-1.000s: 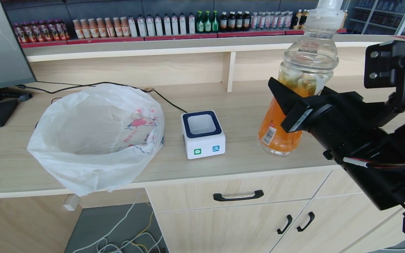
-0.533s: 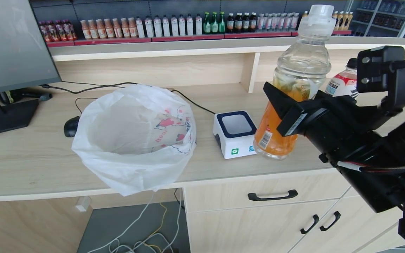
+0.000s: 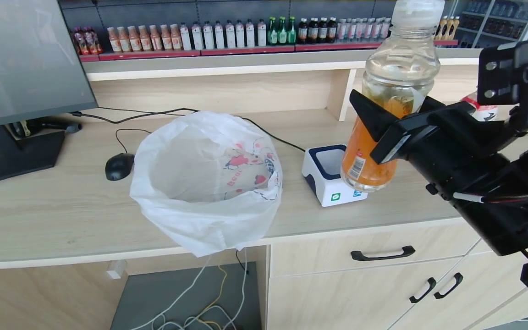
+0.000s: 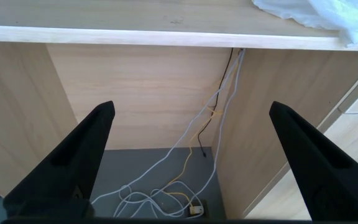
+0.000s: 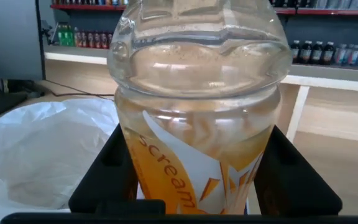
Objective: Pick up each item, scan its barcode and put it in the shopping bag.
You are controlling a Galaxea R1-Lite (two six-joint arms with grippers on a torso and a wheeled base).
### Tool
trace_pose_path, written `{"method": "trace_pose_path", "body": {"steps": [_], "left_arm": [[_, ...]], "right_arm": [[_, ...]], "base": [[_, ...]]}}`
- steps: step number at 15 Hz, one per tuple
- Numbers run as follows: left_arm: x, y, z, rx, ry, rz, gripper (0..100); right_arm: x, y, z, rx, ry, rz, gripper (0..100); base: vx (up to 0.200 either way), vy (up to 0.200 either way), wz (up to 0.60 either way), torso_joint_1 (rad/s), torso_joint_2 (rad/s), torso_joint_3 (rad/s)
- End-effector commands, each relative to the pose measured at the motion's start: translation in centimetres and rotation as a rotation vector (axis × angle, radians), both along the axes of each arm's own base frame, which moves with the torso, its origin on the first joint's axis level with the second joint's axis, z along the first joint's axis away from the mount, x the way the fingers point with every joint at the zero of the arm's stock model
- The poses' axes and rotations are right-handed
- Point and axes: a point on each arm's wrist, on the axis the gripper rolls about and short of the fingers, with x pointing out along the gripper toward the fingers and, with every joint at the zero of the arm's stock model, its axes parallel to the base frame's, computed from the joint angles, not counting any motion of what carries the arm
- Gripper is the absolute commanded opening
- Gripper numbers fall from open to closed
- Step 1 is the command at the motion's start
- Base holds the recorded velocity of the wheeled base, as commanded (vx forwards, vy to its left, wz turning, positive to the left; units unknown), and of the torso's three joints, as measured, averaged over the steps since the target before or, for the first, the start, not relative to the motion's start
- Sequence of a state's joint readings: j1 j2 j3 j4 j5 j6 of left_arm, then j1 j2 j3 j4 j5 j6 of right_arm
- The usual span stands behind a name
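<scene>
Bottle [image 3: 394,87] nearer scanner [image 3: 326,183], wooden counter [image 3: 62,215], stocked shelves [image 3: 227,46] behind

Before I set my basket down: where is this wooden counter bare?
Bare: the wooden counter's front-left stretch, bordered by the black monitor base, black mouse and white plastic bag. Also right of the white-and-blue scanner box. Crowded: around the scanner, where the right gripper holds the orange drink bottle.

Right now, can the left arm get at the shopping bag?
Probably not directly: the left gripper hangs open below the counter edge. The shopping bag sits on top, overhanging that edge, so the arm would need to rise first.
</scene>
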State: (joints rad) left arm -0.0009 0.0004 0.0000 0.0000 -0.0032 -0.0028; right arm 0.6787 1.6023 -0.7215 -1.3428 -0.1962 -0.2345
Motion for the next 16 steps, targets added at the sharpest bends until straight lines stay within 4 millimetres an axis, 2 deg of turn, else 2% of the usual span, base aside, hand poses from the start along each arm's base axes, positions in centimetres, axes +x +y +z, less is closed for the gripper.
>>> {"method": "trace_pose_path", "body": {"steps": [1, 4, 7, 9, 13, 16], "left_arm": [[0.0, 0.0, 0.0, 0.0, 0.0, 0.001, 100], [0.0, 0.0, 0.0, 0.0, 0.0, 0.001, 100], [0.0, 0.0, 0.0, 0.0, 0.0, 0.001, 100], [0.0, 0.0, 0.0, 0.0, 0.0, 0.001, 100], [0.0, 0.0, 0.0, 0.0, 0.0, 0.001, 100], [0.0, 0.0, 0.0, 0.0, 0.0, 0.001, 100]], "right_arm": [[1.7, -1.4, 0.9, -0.036, -0.06, -0.028, 0], [2.8, -1.2, 1.7, -0.045, -0.103, -0.023, 0], [4.5, -1.9, 0.8, -0.216, -0.183, 0.03, 0], [6.0, -1.7, 0.0, -0.299, -0.224, 0.059, 0], [8.9, -0.1, -1.8, -0.376, -0.337, 0.159, 0], [11.0, -0.5, -2.3, -0.432, -0.386, 0.167, 0]], "base": [[0.0, 0.0, 0.0, 0.0, 0.0, 0.0], [0.0, 0.0, 0.0, 0.0, 0.0, 0.0], [0.0, 0.0, 0.0, 0.0, 0.0, 0.0], [0.0, 0.0, 0.0, 0.0, 0.0, 0.0], [0.0, 0.0, 0.0, 0.0, 0.0, 0.0], [0.0, 0.0, 0.0, 0.0, 0.0, 0.0]]}}
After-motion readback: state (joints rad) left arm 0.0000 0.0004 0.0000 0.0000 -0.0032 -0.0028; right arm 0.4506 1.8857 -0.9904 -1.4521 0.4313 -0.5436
